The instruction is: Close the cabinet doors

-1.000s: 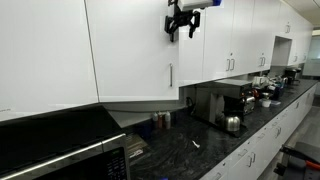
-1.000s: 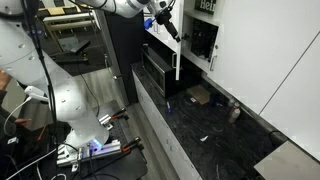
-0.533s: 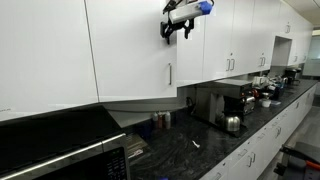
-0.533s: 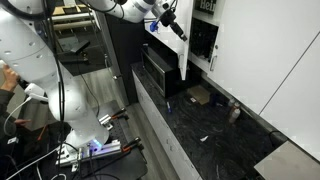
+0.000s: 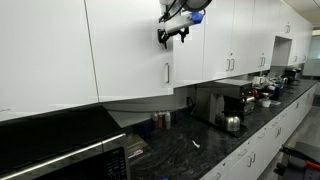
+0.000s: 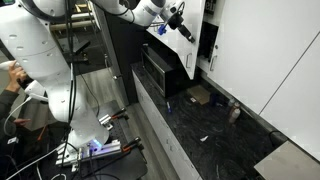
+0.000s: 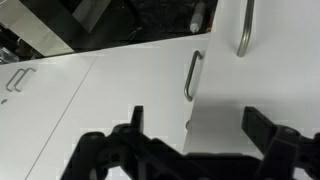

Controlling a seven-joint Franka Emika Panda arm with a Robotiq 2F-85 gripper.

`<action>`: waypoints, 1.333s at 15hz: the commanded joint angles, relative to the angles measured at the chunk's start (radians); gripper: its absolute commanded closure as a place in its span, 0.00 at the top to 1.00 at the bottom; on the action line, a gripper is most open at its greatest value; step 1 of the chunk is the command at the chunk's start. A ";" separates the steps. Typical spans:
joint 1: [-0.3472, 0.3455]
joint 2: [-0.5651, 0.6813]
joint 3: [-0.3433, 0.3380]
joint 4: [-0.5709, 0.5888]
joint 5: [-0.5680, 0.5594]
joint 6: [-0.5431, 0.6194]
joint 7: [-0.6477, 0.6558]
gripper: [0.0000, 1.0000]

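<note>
**A:** Where do things stand with the cabinet doors [image 5: 135, 55]?

**B:** Mid-close, I'd say. They hang above the counter [image 5: 205, 150]. In an exterior view the pincer [image 5: 172, 32] sits high against the white front, above the slim silver handle [image 5: 167, 73] and near that door's free edge.

**A:** So is that door shut?

**B:** Not quite. Seen from the side in an exterior view, the swinging door [image 6: 190, 60] stands at an angle off the cabinet. A dark strip of shelf space [image 6: 207, 38] shows behind it.

**A:** Is the pincer gripping the handle?

**B:** No. In the wrist view its fingers [image 7: 135, 128] are spread wide with nothing between them, so it is released. It looks set to shove with its front, not to grasp. I can't tell for sure whether it actually touches the panel.

**A:** And the second door?

**B:** The wrist view shows two handles side by side, one nearer [image 7: 192, 75] and one further up [image 7: 243, 30], so the pair nearly meets. I can't tell whether the neighbouring door is fully home.

**A:** What does the next move call for?

**B:** In my judgement, an inward push that follows the door's arc, with contact close to the free edge where leverage is best. It should ease off as the panel meets the frame so it doesn't bounce back. After that, it's worth checking the neighbouring door.
</note>
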 commanded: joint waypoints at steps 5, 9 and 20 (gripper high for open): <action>0.017 0.108 -0.025 0.110 -0.080 -0.016 0.026 1.00; 0.027 0.175 -0.036 0.172 -0.120 -0.027 0.041 1.00; 0.051 0.285 -0.073 0.292 -0.148 -0.029 0.038 1.00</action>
